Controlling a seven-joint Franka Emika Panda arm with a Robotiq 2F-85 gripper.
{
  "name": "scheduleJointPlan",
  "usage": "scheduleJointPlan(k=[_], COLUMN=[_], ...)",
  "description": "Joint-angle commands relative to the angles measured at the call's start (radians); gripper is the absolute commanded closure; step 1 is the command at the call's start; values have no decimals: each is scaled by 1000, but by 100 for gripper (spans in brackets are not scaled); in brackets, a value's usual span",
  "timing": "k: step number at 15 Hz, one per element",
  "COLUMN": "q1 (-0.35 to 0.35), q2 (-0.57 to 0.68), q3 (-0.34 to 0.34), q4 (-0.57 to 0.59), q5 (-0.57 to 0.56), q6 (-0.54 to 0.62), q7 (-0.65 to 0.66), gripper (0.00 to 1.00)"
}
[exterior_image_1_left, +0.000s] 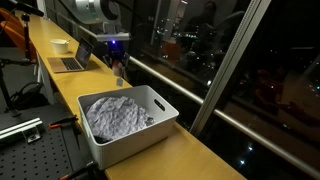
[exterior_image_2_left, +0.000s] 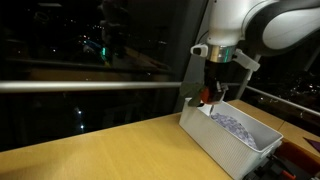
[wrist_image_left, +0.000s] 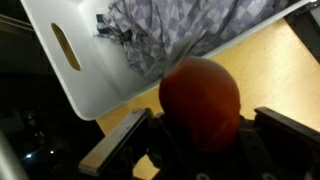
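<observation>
My gripper (wrist_image_left: 200, 140) is shut on a thing with a round orange-red part (wrist_image_left: 200, 98), which fills the middle of the wrist view. In both exterior views the gripper (exterior_image_1_left: 118, 66) (exterior_image_2_left: 212, 95) hangs above the wooden counter, just beyond the end of a white plastic bin (exterior_image_1_left: 160, 125) (exterior_image_2_left: 215, 140). The bin holds a crumpled grey patterned cloth (exterior_image_1_left: 115, 115) (exterior_image_2_left: 238, 126) (wrist_image_left: 180, 30). In the wrist view the bin's end with its handle slot (wrist_image_left: 65, 45) lies at the upper left.
A long wooden counter (exterior_image_1_left: 190, 155) (exterior_image_2_left: 110, 150) runs along dark windows with a metal rail (exterior_image_2_left: 90, 85). A laptop (exterior_image_1_left: 75, 60) and a white bowl (exterior_image_1_left: 60, 44) sit farther along it. A perforated metal table (exterior_image_1_left: 30, 150) stands beside the counter.
</observation>
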Motion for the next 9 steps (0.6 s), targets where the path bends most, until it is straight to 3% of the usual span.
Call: scheduleJointPlan(k=[1,4,9], q1=[-53,-106,-150], q2=[-211,-279,-281], q3=[-15,-35,-54], q4=[-118,-165,-247], q5=[20,34,60], q6=[-41,-25,37], q7=[-6,-24,-25], gripper=[96,96,96])
